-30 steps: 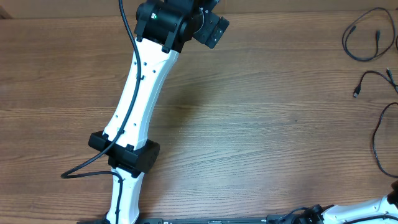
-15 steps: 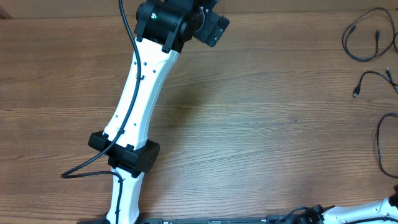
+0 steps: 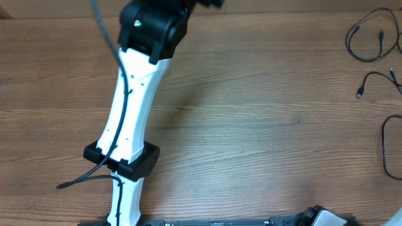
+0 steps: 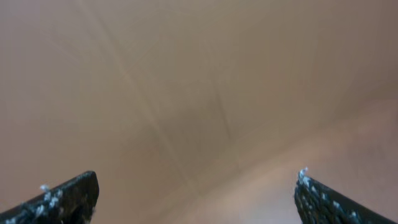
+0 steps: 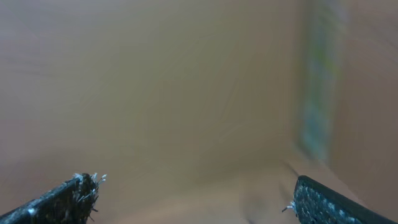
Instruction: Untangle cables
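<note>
Three thin black cables lie apart at the table's right edge in the overhead view: a looped one [image 3: 363, 39] at the back, a short one with a plug end [image 3: 375, 78] below it, and a curved one [image 3: 384, 143] nearer the front. My left arm [image 3: 129, 119] reaches up the left side, and its gripper is past the top edge. In the left wrist view the left gripper [image 4: 196, 186] is open over blurred wood, with nothing between its fingertips [image 4: 74, 193]. The right gripper [image 5: 194, 185] is also open and empty. No cable shows in either wrist view.
The brown wooden table [image 3: 251, 125] fills the overhead view. The left arm's own thicker black cable [image 3: 81, 181] trails beside its elbow joint [image 3: 122, 160]. Only a small part of the right arm [image 3: 321, 216] shows at the bottom edge.
The left arm's wrist swung left and up, out of the overhead view. The right arm pulled back from the bottom right corner. The front cable's upper end dropped into a tighter curve.
</note>
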